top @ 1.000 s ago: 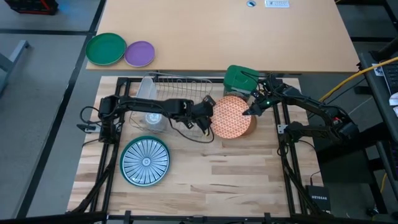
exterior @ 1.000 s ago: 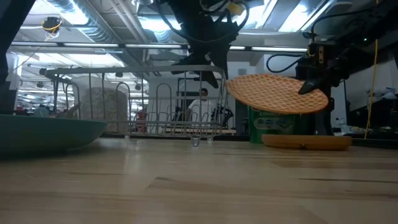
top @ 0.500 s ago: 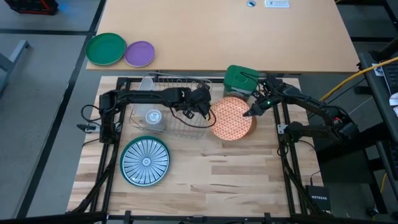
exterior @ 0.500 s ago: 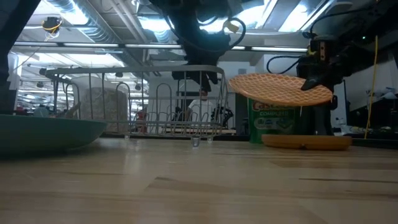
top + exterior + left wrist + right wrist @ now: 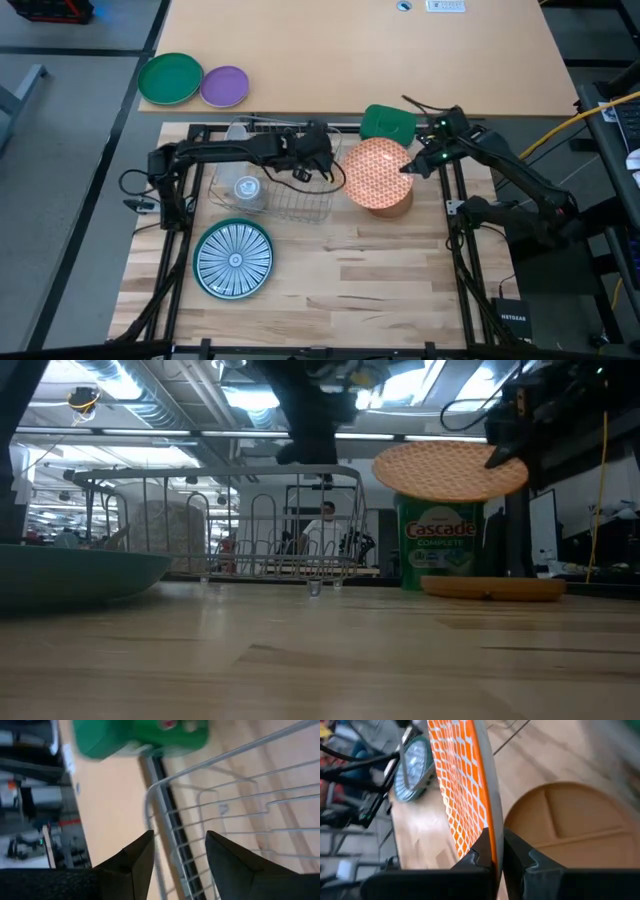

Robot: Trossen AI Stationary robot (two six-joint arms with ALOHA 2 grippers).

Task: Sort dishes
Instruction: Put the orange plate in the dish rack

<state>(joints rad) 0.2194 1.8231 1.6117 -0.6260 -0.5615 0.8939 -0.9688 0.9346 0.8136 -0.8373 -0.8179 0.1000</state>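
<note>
My right gripper [image 5: 412, 168] is shut on an orange speckled plate [image 5: 376, 175], held in the air above a brown plate [image 5: 392, 206] that lies flat on the table; both also show in the low view [image 5: 450, 468] [image 5: 492, 588]. My left gripper [image 5: 318, 165] is open and empty above the wire dish rack [image 5: 275, 185]; its fingers show in the left wrist view [image 5: 177, 857]. A teal-and-white striped plate [image 5: 233, 260] lies flat at the near left. My right gripper pinches the orange plate's rim [image 5: 489, 832] between its two fingers, one on each face, at the plate's right edge. The fingers come slanting down from the table's right. The plate hangs clear of the brown plate, nearly level, slightly tilted.
A green lidded canister [image 5: 388, 124] stands behind the plates. A clear cup [image 5: 246, 188] sits in the rack. Green [image 5: 170, 78] and purple [image 5: 225, 86] plates lie on the far table. Open wood lies at the near right.
My right gripper has lifted the orange plate higher above the brown plate and a little toward the far edge. My left gripper has drawn away from the orange plate, toward the far edge and left, over the rack.
</note>
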